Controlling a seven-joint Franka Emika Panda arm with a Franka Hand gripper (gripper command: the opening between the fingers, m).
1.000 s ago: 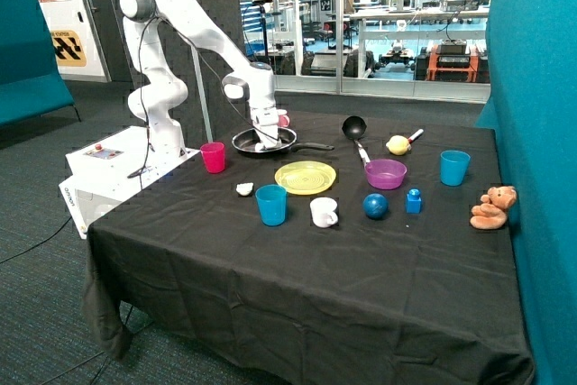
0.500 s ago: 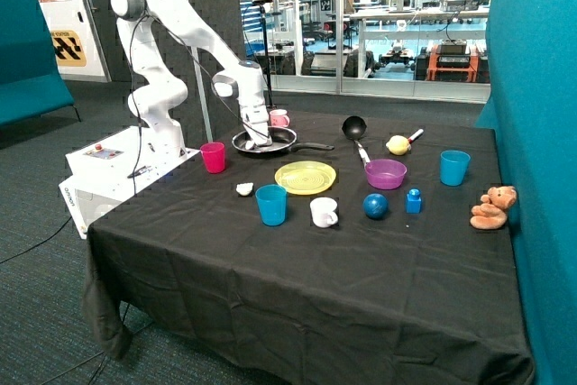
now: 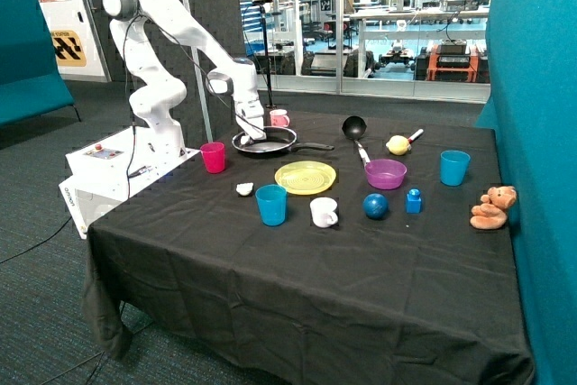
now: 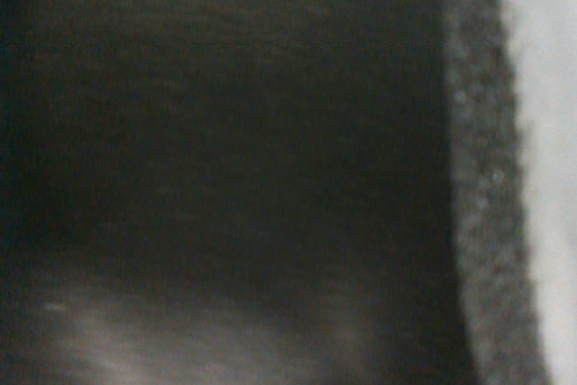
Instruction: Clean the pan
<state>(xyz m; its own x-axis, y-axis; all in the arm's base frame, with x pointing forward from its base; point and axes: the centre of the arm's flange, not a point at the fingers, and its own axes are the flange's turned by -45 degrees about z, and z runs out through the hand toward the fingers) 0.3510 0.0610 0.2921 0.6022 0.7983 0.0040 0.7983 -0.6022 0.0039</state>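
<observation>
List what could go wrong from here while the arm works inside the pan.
1. The gripper sits low at the pan's rim on the side toward the pink cup; a sideways push there might slide or tip the pan.
2. The small pink mug stands right behind the pan, so a shifted pan could knock it.
3. The wrist view shows mostly dark surface, so contact is hard to judge.

The pan is sitting on the table behind the plate, between a cup and the ladle; the gripper is reaching into the pan's cup-side edge. A bowl is lying beside the plate.
</observation>
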